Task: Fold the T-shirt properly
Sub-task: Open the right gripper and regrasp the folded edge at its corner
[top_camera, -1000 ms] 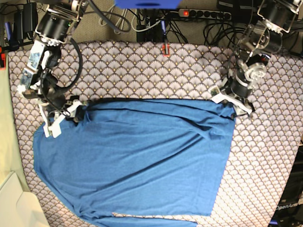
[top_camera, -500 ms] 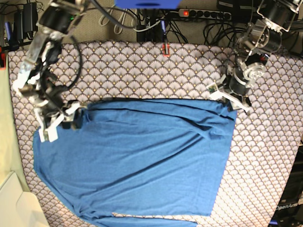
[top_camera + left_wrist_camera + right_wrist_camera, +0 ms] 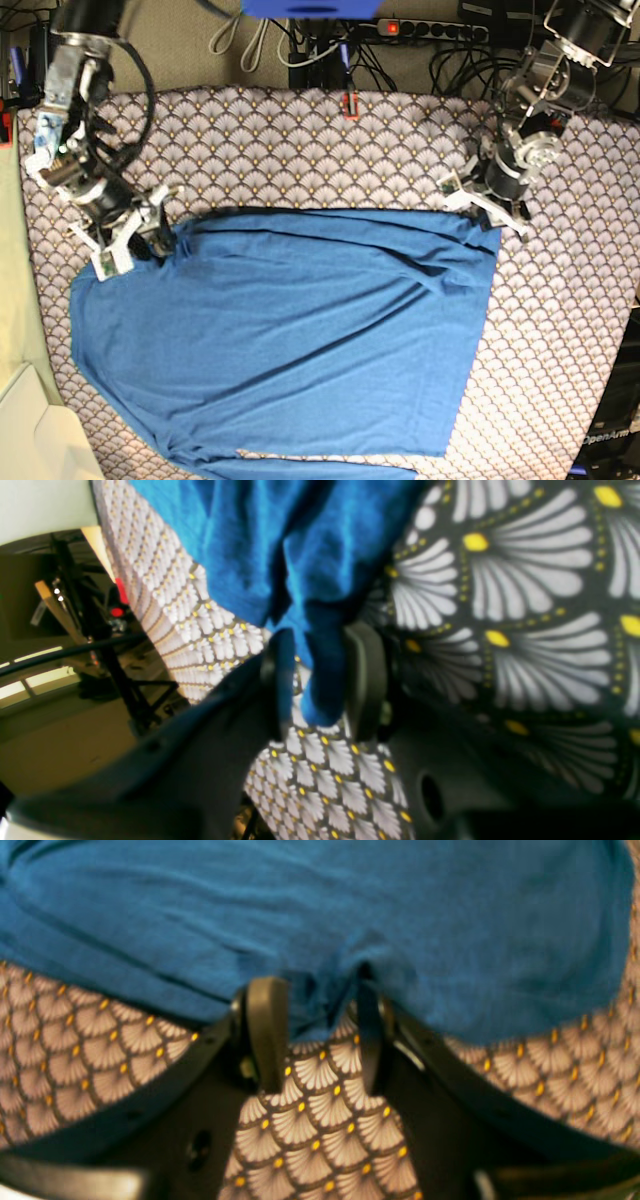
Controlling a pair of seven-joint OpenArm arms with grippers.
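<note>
The blue T-shirt [image 3: 290,340] lies spread flat across the patterned table cloth [image 3: 300,150]. My left gripper [image 3: 487,213] is at its back right corner. In the left wrist view a fold of the T-shirt [image 3: 280,540] fills the gap between the fingers, and the left gripper [image 3: 320,680] is still part open around it. My right gripper [image 3: 150,240] is at the back left corner. In the right wrist view the T-shirt [image 3: 320,905] has its edge bunched between the fingertips of the right gripper [image 3: 317,1010], which is open and does not hold it.
Cables and a power strip [image 3: 420,30] run behind the table's back edge. A small red object [image 3: 350,105] sits at the back middle. A white box [image 3: 30,430] stands off the table's front left corner. Black equipment [image 3: 610,440] is at the front right.
The left gripper's jaws have closed in on the shirt's back right corner. The right arm has risen a little and its gripper has turned at the back left corner. The shirt has barely moved.
</note>
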